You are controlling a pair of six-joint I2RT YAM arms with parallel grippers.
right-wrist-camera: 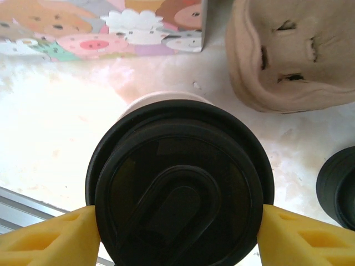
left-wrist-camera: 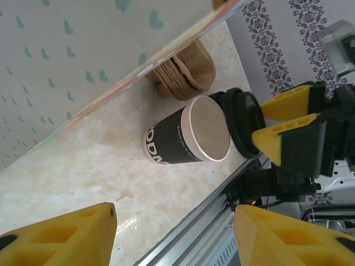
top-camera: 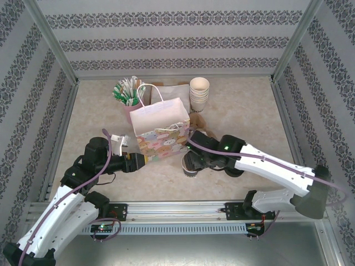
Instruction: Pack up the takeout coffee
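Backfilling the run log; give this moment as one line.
right end effector: holding black lid over open cup | left end effector: open, empty

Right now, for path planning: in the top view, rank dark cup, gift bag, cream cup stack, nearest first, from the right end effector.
1. dark cup, at the right end effector.
2. gift bag, behind-left.
3. cream cup stack, far back.

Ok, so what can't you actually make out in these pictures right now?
Inside the paper bag: top view, its own front wall hides the bottom.
What's in the cup: right wrist view, the black lid held by the right hand covers it.
The cup's print: left wrist view, the letters wrap out of sight.
A dark round thing: right wrist view, cut off by the right edge.
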